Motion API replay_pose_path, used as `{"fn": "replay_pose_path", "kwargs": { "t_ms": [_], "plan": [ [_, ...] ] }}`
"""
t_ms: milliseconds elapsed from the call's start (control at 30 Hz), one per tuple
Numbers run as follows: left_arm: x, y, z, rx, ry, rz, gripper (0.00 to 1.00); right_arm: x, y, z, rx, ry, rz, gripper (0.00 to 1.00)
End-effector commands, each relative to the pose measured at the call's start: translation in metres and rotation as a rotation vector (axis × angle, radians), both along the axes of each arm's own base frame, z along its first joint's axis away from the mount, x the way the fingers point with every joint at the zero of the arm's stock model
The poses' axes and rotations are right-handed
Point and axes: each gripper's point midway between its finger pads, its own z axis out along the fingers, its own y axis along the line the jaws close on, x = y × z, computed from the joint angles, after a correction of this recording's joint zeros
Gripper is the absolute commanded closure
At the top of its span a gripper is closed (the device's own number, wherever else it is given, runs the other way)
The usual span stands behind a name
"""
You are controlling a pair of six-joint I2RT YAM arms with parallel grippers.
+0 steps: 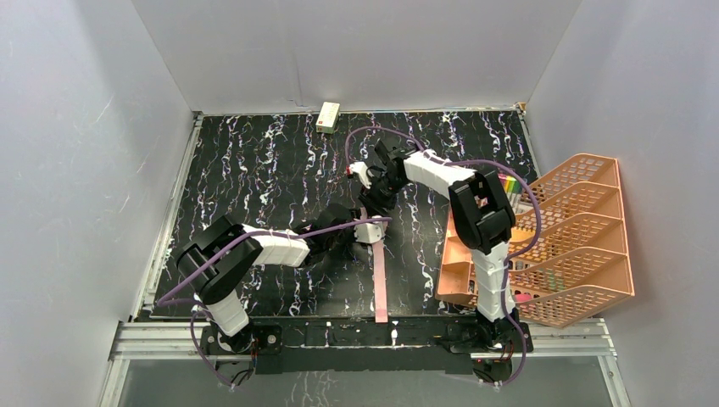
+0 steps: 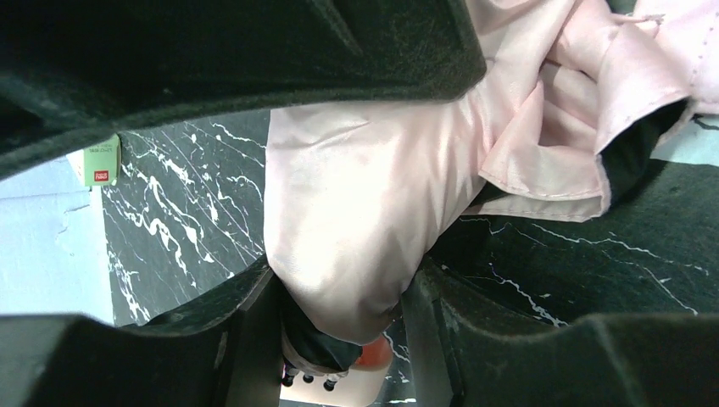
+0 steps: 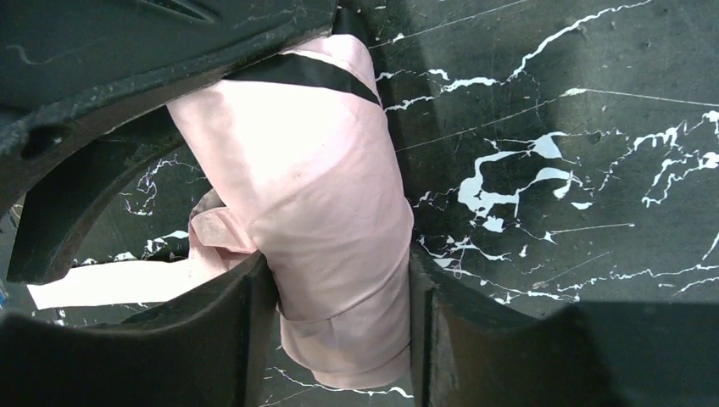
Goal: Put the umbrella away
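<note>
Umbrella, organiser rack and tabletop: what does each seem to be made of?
The pale pink folded umbrella looks like thin synthetic cloth, perhaps polyester or nylon: soft sheen, creases, stitched hem. The orange tiered organiser rack is see-through mesh, metal or plastic I cannot tell. The black tabletop shows smooth white-veined marbling, possibly a printed sheet.

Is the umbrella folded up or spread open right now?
Folded: the umbrella fabric is gathered into a loose pink bundle, no ribs spread. Its strap trails loose, not wrapped around it.
</note>
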Motion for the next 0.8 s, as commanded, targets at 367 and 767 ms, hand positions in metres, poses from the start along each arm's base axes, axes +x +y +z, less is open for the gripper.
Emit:
{"fn": "replay_pose_path", "kwargs": {
  "t_ms": [367, 767],
  "plan": [
    [-0.015, -0.005, 0.079, -0.346, 0.026, 0.107, 0.46, 0.014, -0.024, -0.041, -0.240, -0.256, -0.073, 0.74],
    [-0.063, 0.062, 0.146, -0.720, 0.064, 0.364, 0.42, 0.000, -0.024, -0.052, -0.254, -0.413, -0.123, 0.76]
  ]
}}
